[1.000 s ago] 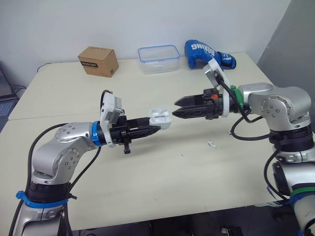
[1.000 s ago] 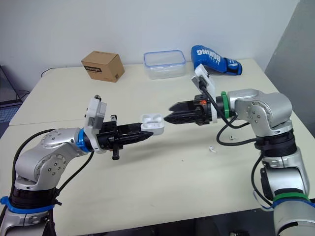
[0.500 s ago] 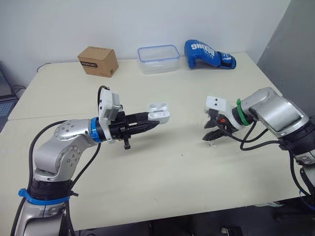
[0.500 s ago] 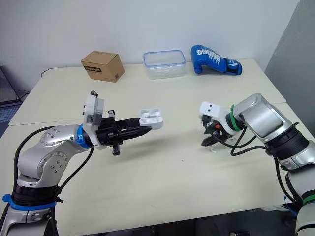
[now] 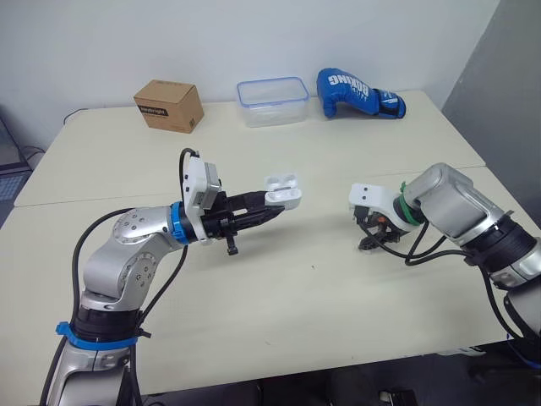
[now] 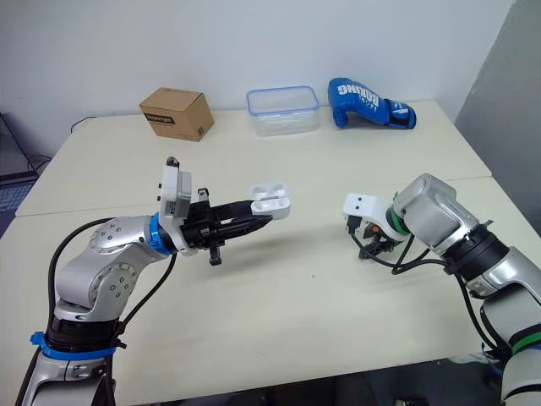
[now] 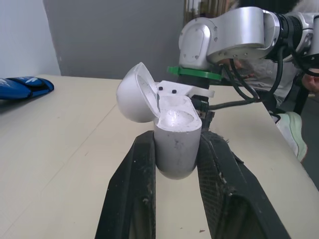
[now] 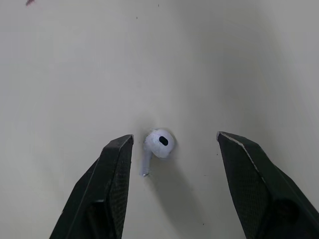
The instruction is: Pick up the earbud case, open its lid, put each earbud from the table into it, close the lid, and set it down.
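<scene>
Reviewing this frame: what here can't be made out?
- Inside of the earbud case: left wrist view sees it obliquely, with glare; eye views, too small.
- Whether the right gripper touches the table beside the earbud: eye views, its own wrist covers it.
- Cardboard box label: eye views, too small.

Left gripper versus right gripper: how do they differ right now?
The left gripper is shut on the earbud case, lid open, above the table; the right gripper is open and grips nothing. The left gripper points roughly level across the table; the right gripper points down at an earbud lying on the table between its fingers. Both have two black fingers.
</scene>
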